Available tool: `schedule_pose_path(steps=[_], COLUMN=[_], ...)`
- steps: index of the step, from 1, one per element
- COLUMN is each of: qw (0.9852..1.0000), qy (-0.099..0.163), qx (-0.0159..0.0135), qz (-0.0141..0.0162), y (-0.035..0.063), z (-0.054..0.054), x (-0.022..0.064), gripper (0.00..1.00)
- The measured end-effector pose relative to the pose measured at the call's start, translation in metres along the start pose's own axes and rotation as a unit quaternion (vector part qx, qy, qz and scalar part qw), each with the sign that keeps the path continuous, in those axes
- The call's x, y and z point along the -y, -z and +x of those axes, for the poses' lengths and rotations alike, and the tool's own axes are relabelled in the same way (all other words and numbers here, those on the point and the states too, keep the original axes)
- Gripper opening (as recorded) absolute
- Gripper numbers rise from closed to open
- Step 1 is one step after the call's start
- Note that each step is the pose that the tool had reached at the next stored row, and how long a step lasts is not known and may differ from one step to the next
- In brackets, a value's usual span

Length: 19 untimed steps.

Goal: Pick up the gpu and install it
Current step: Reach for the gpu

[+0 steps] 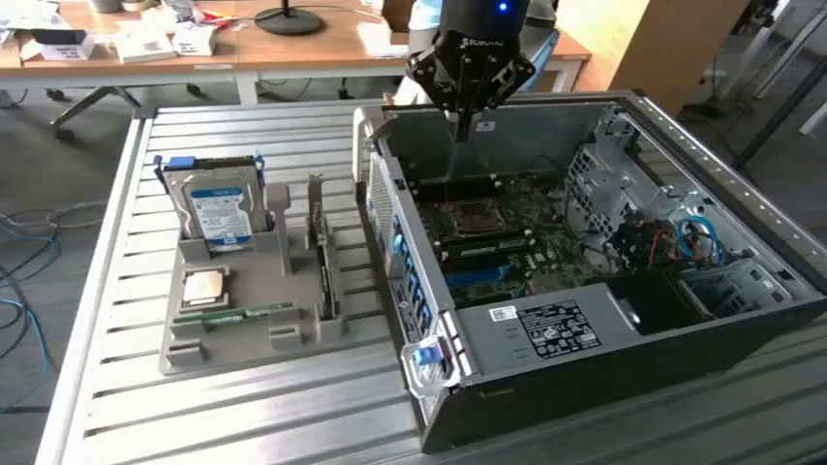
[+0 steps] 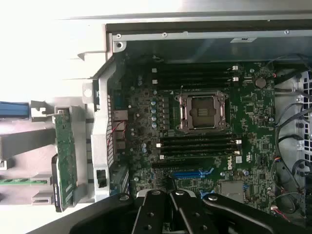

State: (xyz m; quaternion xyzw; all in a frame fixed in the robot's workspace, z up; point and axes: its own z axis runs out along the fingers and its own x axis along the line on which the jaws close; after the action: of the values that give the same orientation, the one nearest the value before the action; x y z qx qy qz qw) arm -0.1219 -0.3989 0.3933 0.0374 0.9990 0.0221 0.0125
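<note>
Slatted metal surface (image 1: 232, 407) carries everything.

Open case (image 1: 582, 387) lies on its side toward the exterior view's right, with the motherboard (image 1: 543, 247) (image 2: 253, 122) facing up. The CPU socket (image 1: 472, 218) (image 2: 202, 112) is mid-board, with dark memory slots on both sides of it. A blue slot (image 2: 192, 173) shows just past my fingers in the wrist view.

Grey tray (image 1: 246, 349) (image 2: 24, 141) sits on the surface at the exterior view's left, just beside the case and not touching it.

My pincer (image 1: 462, 124) (image 2: 170, 197) hangs over the open case, above the middle of the board. The fingers are pressed together, tips meeting in a point, pinching nothing.

Hard drive (image 1: 220, 208) stands upright in the tray's far slot, blue label toward the camera.

gpu (image 1: 324, 266) (image 2: 64, 146) stands on edge in the tray slot nearest the case, bracket end at the far side. It's not picked up yet and is well apart from my pincer.

CPU chip (image 1: 204, 288) lies flat in its pocket in front of the drive.

Memory stick (image 1: 239, 315) (image 2: 22, 181) lies on edge in front of the chip, crosswise to the gpu.
</note>
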Motion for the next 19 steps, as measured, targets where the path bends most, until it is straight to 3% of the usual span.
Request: schedule_pose_path(steps=[13, 19], qw=[1.0, 1.0], qy=[0.0, 0.0], qx=[0.0, 0.0], qz=[-0.0001, 0.0], y=[-0.0001, 0.0001], z=[0.0003, 0.0093], x=[0.0, 0.0005], gripper=[0.11, 0.11])
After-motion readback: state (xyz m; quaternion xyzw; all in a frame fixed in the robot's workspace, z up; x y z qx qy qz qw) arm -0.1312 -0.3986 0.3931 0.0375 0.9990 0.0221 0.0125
